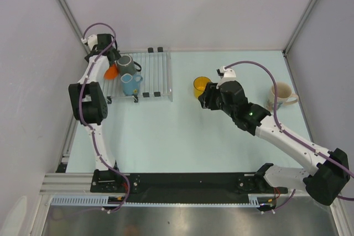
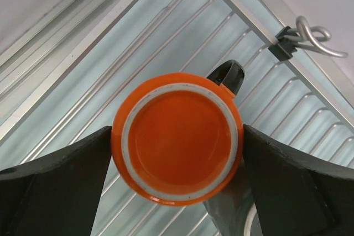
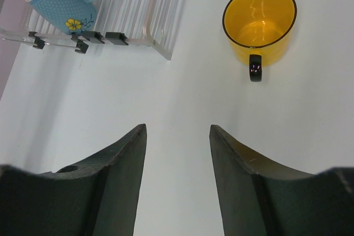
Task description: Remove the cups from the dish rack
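Observation:
The orange cup [image 2: 180, 136] stands bottom-up at the left end of the dish rack [image 1: 157, 73]. My left gripper [image 2: 177, 136] is open, with one finger close against each side of it. The dark grey cup [image 1: 126, 63] and the light blue cup [image 1: 131, 84] sit in the rack beside it. The yellow cup [image 1: 201, 86] stands upright on the table. My right gripper [image 1: 203, 99] hangs just in front of it, open, with nothing between its fingers. The cream cup [image 1: 282, 95] stands on the table at the far right.
A metal hook [image 2: 312, 40] is clipped to the rack's rim [image 2: 260, 42] near the orange cup. The rack's black clips [image 3: 105, 38] line its front edge. Grey walls close in the left, back and right sides of the table.

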`<state>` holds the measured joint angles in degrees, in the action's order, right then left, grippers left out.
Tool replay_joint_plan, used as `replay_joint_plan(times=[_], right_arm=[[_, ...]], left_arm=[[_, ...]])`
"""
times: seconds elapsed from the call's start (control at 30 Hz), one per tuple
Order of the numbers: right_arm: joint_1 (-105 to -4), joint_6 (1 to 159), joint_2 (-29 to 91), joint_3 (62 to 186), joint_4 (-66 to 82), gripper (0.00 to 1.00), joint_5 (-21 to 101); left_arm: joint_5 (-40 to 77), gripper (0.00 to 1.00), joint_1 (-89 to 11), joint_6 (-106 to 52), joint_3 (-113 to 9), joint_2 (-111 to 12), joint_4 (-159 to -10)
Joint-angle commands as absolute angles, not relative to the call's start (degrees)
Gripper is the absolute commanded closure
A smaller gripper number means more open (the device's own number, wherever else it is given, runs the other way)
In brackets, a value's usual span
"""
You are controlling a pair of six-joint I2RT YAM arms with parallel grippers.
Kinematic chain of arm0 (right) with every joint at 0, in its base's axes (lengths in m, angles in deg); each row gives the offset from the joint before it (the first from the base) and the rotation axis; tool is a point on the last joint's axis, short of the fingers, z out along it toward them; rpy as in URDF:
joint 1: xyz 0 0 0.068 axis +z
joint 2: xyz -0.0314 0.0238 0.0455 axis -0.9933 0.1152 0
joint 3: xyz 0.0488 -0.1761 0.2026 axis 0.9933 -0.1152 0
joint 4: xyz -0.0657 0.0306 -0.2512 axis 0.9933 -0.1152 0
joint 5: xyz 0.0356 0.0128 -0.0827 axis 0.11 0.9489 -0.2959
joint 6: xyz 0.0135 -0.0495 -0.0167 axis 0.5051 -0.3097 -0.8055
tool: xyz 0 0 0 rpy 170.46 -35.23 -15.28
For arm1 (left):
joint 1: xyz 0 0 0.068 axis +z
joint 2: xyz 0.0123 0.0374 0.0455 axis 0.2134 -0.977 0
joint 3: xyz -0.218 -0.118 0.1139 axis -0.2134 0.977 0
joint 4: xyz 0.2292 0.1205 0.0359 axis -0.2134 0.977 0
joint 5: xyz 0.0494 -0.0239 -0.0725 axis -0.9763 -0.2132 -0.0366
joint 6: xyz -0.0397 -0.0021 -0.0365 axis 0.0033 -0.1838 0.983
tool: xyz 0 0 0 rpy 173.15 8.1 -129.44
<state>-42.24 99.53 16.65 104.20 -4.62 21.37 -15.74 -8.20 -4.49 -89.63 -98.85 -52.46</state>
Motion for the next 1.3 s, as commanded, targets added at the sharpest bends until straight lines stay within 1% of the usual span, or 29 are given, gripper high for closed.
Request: replay_joint_plan(times=[0.0, 0.23, 0.37, 0.43, 0.47, 0.5, 0.53, 0.57, 0.7, 0.9, 1.0, 1.1, 1.27], right_arm=[[-42.1, 99.7, 16.8, 103.7, -2.1, 0.45, 20.6], [-42.2, 100.0, 17.9, 103.6, -2.1, 0.45, 20.5], [-42.4, 100.1, 18.4, 103.7, -1.9, 0.46, 20.7], [-42.3, 100.1, 18.4, 103.5, -2.0, 0.46, 20.7], [-42.3, 100.1, 18.4, 103.4, -2.1, 0.46, 20.7], [-42.3, 100.2, 18.3, 103.4, -2.1, 0.46, 20.6], [-42.3, 100.2, 18.3, 103.4, -2.2, 0.46, 20.6], [-42.3, 100.3, 17.9, 103.3, -2.1, 0.46, 20.6], [-42.4, 100.6, 17.1, 103.0, -2.1, 0.46, 20.5], [-42.1, 101.1, 14.7, 101.7, -2.3, 0.46, 20.1], [-42.1, 101.5, 13.0, 100.5, -2.4, 0.46, 20.1], [-42.0, 101.8, 11.9, 100.0, -2.6, 0.46, 20.0], [-42.0, 101.8, 11.4, 99.6, -2.4, 0.46, 19.4]], left_arm=[[-13.3, 0.0, -7.5, -4.0, -92.6, -100.7, -53.3], [-11.9, 0.0, -7.6, -4.4, -93.2, -102.3, -53.2], [-11.6, 0.03, -7.4, -5.1, -93.2, -102.5, -53.2], [-11.4, 0.19, -7.6, -5.5, -93.0, -102.6, -53.1], [-11.3, 0.3, -7.5, -5.4, -92.8, -102.5, -53.1], [-11.1, 0.58, -7.5, -5.1, -92.2, -102.1, -53.1], [-11.0, 0.73, -7.5, -5.0, -91.7, -101.8, -53.1], [-11.0, 0.99, -7.5, -4.5, -91.3, -101.3, -53.0], [-10.8, 1.0, -7.7, -2.2, -85.2, -97.4, -55.2], [-11.3, 1.0, -8.1, -4.2, -82.3, -92.6, -56.0], [-9.1, 0.99, -8.1, -5.9, -78.3, -89.2, -60.8], [-7.6, 1.0, -8.1, -6.7, -78.2, -88.1, -61.8], [-8.6, 0.99, -8.5, -7.6, -78.5, -86.0, -61.8]])
